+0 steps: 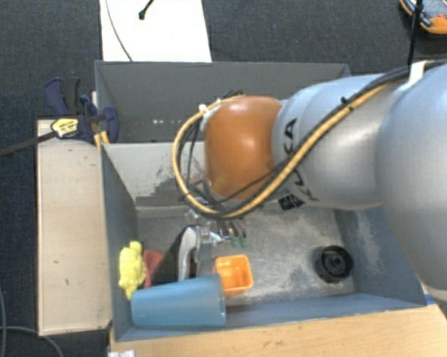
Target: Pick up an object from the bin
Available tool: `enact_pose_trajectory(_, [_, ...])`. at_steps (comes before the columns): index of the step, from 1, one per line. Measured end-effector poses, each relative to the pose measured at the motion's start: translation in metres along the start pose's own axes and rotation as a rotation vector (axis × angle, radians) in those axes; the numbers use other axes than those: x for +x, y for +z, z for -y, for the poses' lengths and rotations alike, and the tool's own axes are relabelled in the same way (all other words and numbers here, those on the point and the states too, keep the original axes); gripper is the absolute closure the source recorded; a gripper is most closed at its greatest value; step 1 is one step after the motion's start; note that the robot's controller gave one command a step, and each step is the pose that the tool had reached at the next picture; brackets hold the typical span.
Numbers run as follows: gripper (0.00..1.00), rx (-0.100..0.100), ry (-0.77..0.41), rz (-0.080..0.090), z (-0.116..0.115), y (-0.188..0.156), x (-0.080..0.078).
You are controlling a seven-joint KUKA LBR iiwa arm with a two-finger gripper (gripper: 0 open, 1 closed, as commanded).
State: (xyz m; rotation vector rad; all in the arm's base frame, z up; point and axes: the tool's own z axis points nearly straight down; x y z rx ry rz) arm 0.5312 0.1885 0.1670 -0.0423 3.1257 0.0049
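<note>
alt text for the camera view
A robot arm with an orange wrist cover reaches into a grey bin, its gripper low beside a blue cylinder, orange cup and yellow lump at front left. A black round piece lies apart to the right.

- Bin [120, 187]: a heap lies at 8 o'clock on its floor.
- Cylinder on its side [177, 305]: against the near wall.
- Lumpy toy [131, 268]: at the cylinder's 10 o'clock, just beside it.
- Small open box [233, 273]: at the cylinder's 2 o'clock.
- Round knob [334, 263]: at the box's 3 o'clock, well apart.
</note>
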Motion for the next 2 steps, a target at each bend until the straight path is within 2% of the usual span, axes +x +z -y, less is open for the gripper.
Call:
enact_pose_trajectory(1, [1.0,0.008,-0.027,-0.026,0.002,-0.015,0.007])
enact_pose_trajectory(2, [1.0,0.005,-0.043,-0.019,0.001,-0.085,-0.004])
